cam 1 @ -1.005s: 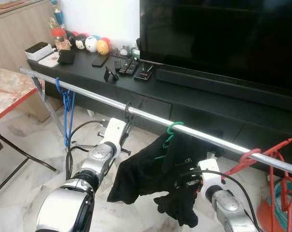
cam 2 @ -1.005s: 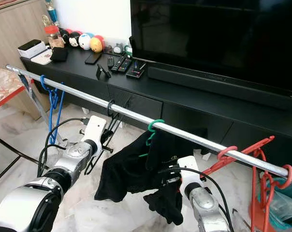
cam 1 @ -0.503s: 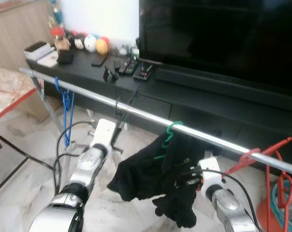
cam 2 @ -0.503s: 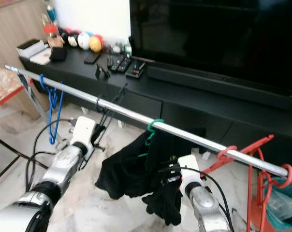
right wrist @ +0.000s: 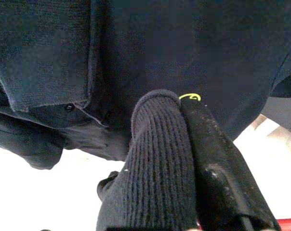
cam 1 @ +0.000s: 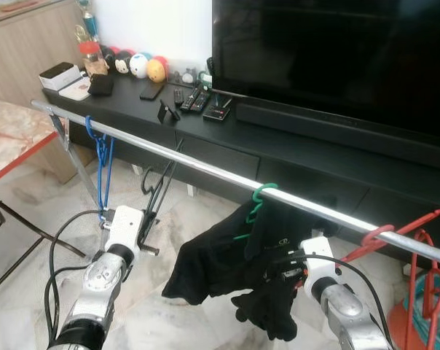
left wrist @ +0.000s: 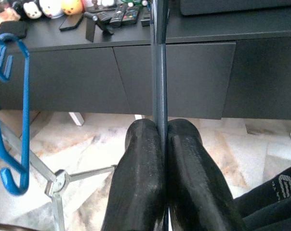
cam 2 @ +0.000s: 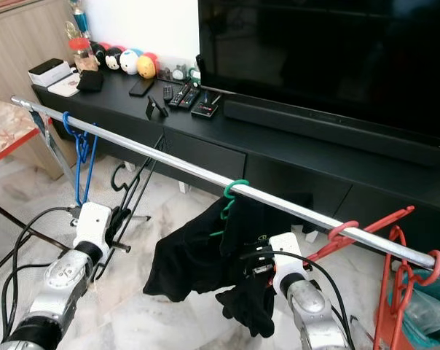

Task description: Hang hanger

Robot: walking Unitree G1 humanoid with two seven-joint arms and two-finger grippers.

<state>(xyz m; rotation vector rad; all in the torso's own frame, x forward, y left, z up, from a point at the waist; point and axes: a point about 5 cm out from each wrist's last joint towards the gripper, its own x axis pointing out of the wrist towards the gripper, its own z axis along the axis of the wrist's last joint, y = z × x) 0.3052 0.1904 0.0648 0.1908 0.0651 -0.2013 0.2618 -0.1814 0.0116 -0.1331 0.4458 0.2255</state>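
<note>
A black wire hanger (cam 1: pixel 159 182) is pinched in my left gripper (cam 1: pixel 146 227), low and to the left of the silver rail (cam 1: pixel 205 169). Its hook (cam 2: pixel 120 175) curls just below the rail and looks free of it. In the left wrist view the fingers (left wrist: pixel 140 168) are shut on a thin bar of that hanger. My right gripper (cam 1: pixel 280 274) is buried in a black garment (cam 1: pixel 220 255) that hangs from a green hanger (cam 1: pixel 256 197) on the rail. In the right wrist view its fingers (right wrist: pixel 218 159) are shut on the dark knitted cloth.
A blue hanger (cam 1: pixel 101 164) hangs near the rail's left end, and red hangers (cam 1: pixel 398 233) near its right end. Behind the rail stands a black TV cabinet (cam 1: pixel 293 146) with a television, remotes and small toys. A red-edged table (cam 1: pixel 9 138) is at left. Below is marble floor.
My left arm has drawn back and to the left, taking the black hanger along; its hook has come off the rail. The right gripper stays in the garment.
</note>
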